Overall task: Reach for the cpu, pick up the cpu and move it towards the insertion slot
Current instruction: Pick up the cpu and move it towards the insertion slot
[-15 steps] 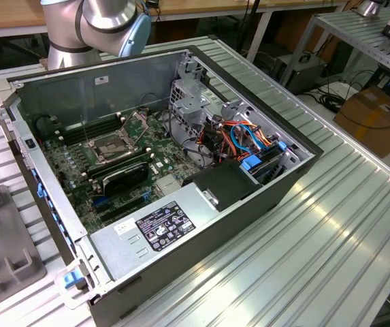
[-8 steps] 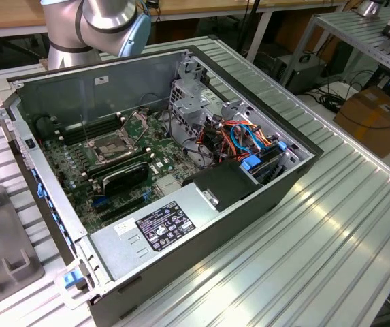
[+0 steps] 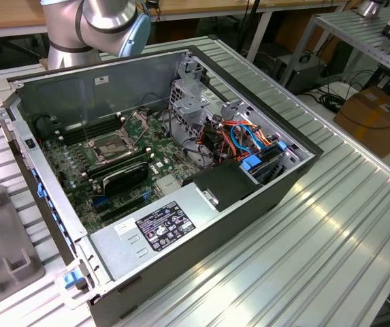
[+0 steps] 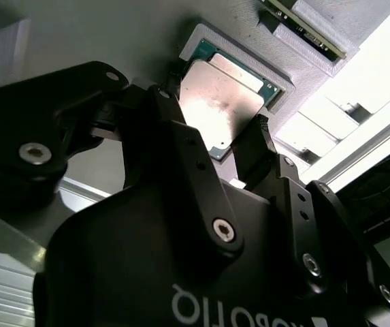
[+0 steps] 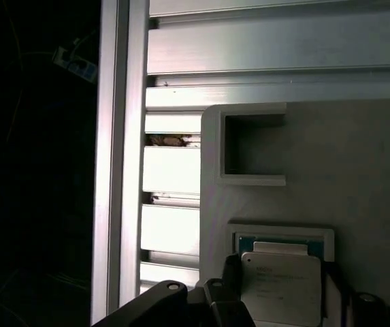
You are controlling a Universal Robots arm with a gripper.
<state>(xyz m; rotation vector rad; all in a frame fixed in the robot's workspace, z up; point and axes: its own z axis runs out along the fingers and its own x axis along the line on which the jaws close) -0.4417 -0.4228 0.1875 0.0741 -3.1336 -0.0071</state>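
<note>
Reach done, I judge: the black tool straddles the pale silver-tan square cpu, seemingly pinching its opposite edges while it sits in the grey tray recess. I count the lift and the carry to the shiny metal-framed square insertion slot, well apart inside the case, as not yet done

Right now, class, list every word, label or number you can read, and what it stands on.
Black-and-white label on the silver metal power supply box: too small to read.
Print on the pale silver square cpu: too blurred to read.
White letters on the black hand: cut off, no whole word.
</note>
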